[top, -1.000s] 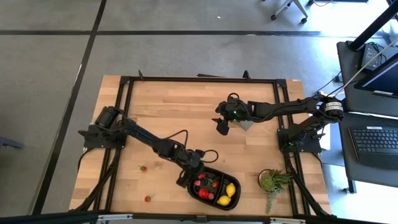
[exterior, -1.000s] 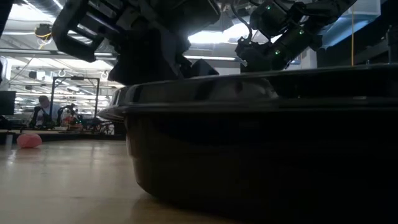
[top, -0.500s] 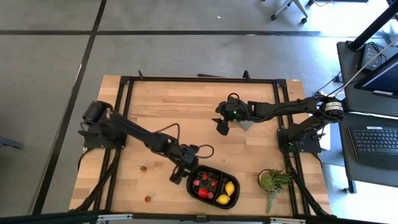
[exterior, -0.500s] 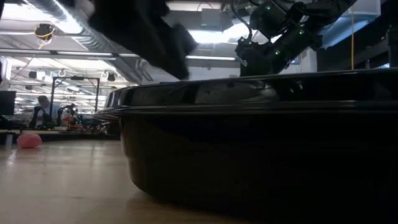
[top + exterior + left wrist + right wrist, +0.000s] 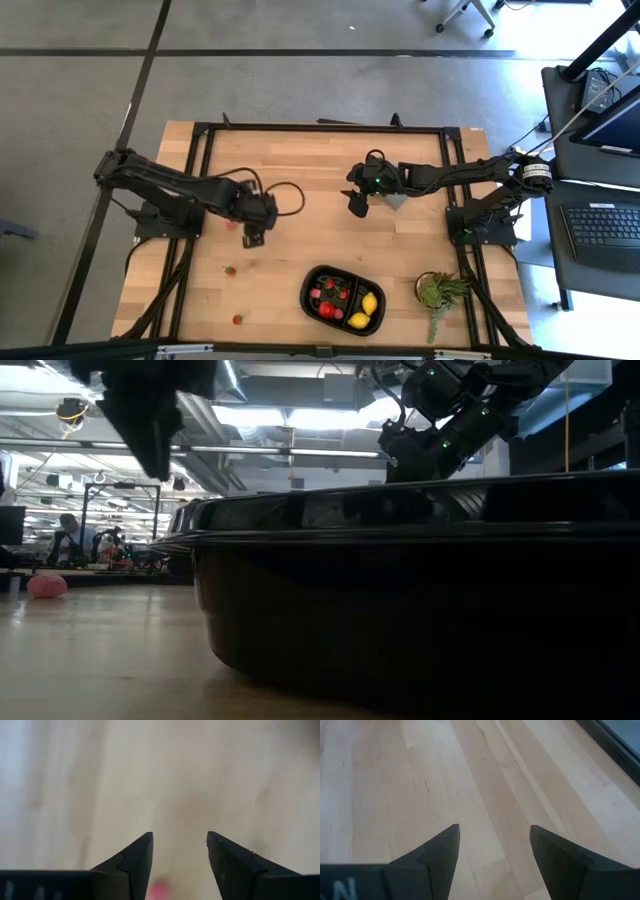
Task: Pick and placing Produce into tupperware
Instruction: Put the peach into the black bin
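The black tray (image 5: pixel 345 300) lies flat on the table near its near edge and fills the low view (image 5: pixel 420 590). It holds two yellow lemons (image 5: pixel 370 304) and red pieces (image 5: pixel 327 310). Two red pieces (image 5: pixel 229 270) (image 5: pixel 238 319) lie loose on the wood left of it, and one shows pink in the low view (image 5: pixel 47 585). My left gripper (image 5: pixel 252 236) (image 5: pixel 179 865) is open above the table's left-middle, raised in the low view (image 5: pixel 150 420). A small pink-red piece (image 5: pixel 160 890) (image 5: pixel 232 226) sits beside it. My right gripper (image 5: pixel 357 205) (image 5: pixel 494 852) waits open over bare wood.
A grey block (image 5: pixel 396 200) sits beside my right gripper. A green potted plant (image 5: pixel 440 292) stands near the table's near right corner. A black frame (image 5: pixel 205 135) runs around the table. Bare wood lies between the two arms.
My left gripper has drawn back from over the tray, rising and travelling toward the table's left and far side, and now sits over the left-middle wood. The tray's fruit, covered by the arm before, now shows fully. My right arm kept still.
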Action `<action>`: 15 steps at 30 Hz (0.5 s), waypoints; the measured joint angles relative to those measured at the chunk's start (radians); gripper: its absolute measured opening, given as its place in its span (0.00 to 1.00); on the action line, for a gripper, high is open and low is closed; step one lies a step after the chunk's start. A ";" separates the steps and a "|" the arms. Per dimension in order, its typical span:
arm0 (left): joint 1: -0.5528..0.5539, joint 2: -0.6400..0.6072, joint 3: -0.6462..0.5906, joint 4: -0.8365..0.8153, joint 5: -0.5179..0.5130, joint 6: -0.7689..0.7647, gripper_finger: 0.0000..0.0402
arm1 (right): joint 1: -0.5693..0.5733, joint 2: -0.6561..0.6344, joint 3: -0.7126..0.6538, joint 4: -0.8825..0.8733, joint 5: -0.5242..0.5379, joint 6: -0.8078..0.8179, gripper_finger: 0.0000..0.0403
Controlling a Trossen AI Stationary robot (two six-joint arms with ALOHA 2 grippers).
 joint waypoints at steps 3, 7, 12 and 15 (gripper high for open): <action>0.002 -0.013 0.000 -0.103 -0.041 -0.058 0.45 | 0.000 0.000 0.000 0.000 0.000 0.000 0.60; 0.005 -0.009 -0.005 -0.169 -0.062 -0.185 0.45 | 0.000 0.000 0.000 0.000 0.000 0.000 0.60; 0.005 -0.007 -0.052 -0.161 -0.117 -0.193 0.44 | 0.000 0.000 0.000 0.000 0.000 0.000 0.60; 0.005 -0.007 -0.105 -0.156 -0.099 -0.194 0.44 | 0.000 0.000 0.000 0.001 0.000 0.000 0.60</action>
